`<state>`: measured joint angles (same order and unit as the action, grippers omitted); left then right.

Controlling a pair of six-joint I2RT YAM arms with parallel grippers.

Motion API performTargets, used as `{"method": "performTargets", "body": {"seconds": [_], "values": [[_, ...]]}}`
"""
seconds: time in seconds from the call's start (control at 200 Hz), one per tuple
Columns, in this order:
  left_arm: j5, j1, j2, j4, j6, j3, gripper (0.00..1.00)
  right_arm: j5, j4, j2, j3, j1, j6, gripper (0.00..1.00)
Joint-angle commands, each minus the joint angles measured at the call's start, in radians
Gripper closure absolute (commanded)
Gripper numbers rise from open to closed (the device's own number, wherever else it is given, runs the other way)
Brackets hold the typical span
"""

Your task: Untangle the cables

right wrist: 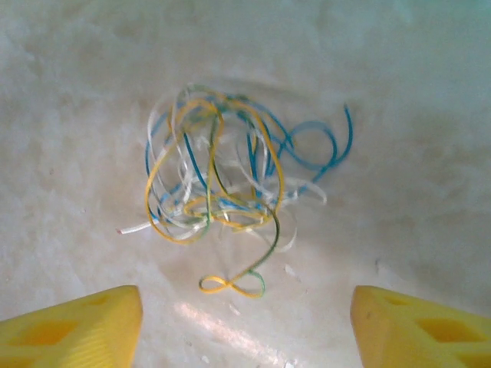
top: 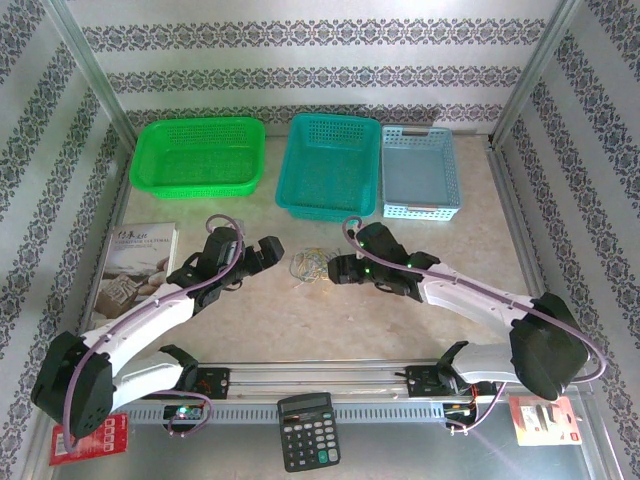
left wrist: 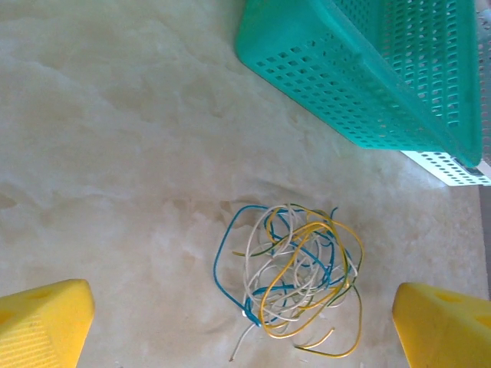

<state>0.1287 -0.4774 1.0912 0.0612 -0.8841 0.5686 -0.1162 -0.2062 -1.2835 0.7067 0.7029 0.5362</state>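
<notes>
cables [left wrist: 291,276] tangled; strands hard to trace; teal basket [left wrist: 368,69] cropped

From above, the cables [top: 307,264] are too small to tell one wire from another. In the right wrist view they look blurry. The teal basket [left wrist: 345,92] is cut off at the top and right edges. The left arm [top: 150,310] hides a corner of the book [top: 130,265].

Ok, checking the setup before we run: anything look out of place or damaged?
Nothing stands out beyond the expected knot: the cables lie tangled on the table, between the left gripper and right gripper, both open.
</notes>
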Motion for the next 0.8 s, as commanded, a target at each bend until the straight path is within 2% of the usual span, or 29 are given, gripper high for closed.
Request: {"method": "performTargets", "body": {"seconds": [0.0,0.075,0.21,0.799], "values": [[0.032,-0.001,0.009,-0.049,-0.025,0.020,0.00,-0.068,0.078,-0.004,-0.061,-0.003,0.027,0.39],[0.036,-0.006,0.012,-0.053,-0.029,0.022,0.00,-0.079,0.113,-0.013,-0.098,-0.004,0.030,0.48],[0.034,-0.012,0.020,-0.069,-0.041,0.019,0.00,-0.091,0.186,-0.039,-0.139,-0.005,0.030,0.58],[0.035,-0.028,0.055,-0.090,-0.055,0.026,0.00,-0.122,0.342,-0.255,-0.102,-0.008,0.030,0.64]]}}
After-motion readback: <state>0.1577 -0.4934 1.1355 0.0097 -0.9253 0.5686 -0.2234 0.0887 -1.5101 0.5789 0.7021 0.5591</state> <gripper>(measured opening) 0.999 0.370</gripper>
